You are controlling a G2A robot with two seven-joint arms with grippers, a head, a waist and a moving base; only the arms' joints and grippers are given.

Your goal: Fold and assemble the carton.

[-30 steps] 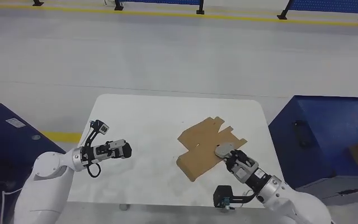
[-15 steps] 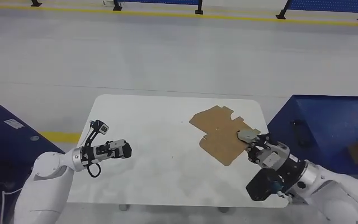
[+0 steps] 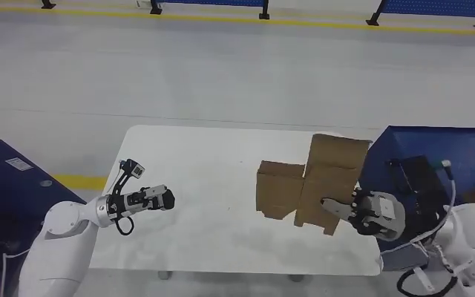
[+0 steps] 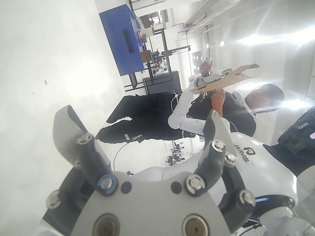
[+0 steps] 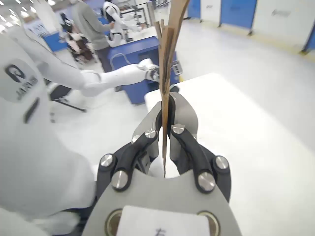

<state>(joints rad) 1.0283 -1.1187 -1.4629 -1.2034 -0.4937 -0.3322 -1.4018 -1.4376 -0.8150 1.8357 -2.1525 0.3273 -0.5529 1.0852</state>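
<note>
Right gripper (image 5: 165, 110): jaws clamped on the carton (image 5: 169, 37), cardboard pinched flat between both fingers, at the carton's right edge

Carton: flat blank, not set up as a box. It stands upright in the grip, lifted clear of the table (image 3: 200, 171), over the table's right part. Top view shows a tall panel with a shorter panel joined on its left side; the grip sits on the right side of the tall panel. At the far end the layers part slightly

Left gripper (image 4: 142, 124): fingers spread wide, nothing between them. It hangs over the left part of the table, about midway between the near and far edges, well apart from the carton

Farther out: blue cabinet (image 3: 415, 171) just beside the table's right edge; yellow floor line (image 3: 223, 18) well beyond the table
</note>
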